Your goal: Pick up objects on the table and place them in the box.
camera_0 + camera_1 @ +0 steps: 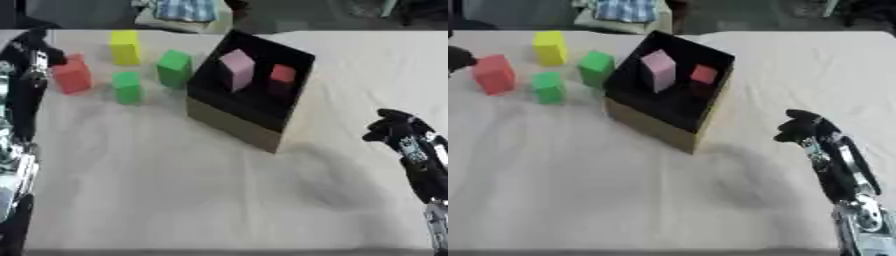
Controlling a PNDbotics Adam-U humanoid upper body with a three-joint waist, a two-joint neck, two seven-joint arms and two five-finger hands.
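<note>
An open box [234, 122] with a black inside and cardboard walls stands askew at the table's far middle. A pink block [236, 69] and a small red block [282, 75] lie inside it. To its left on the cloth stand a yellow block [125, 47], a tall green block [175, 68], a shorter green block [128, 87] and a red block [73, 76]. My left hand [37, 52] is at the far left, in the air well above the red block and not touching it. My right hand [395, 127] hovers at the right, curled and holding nothing.
A white cloth covers the table [175, 175], with wide bare room in front of the box. A blue checked cloth [185, 9] lies beyond the far edge. My left forearm [16, 150] runs along the left border.
</note>
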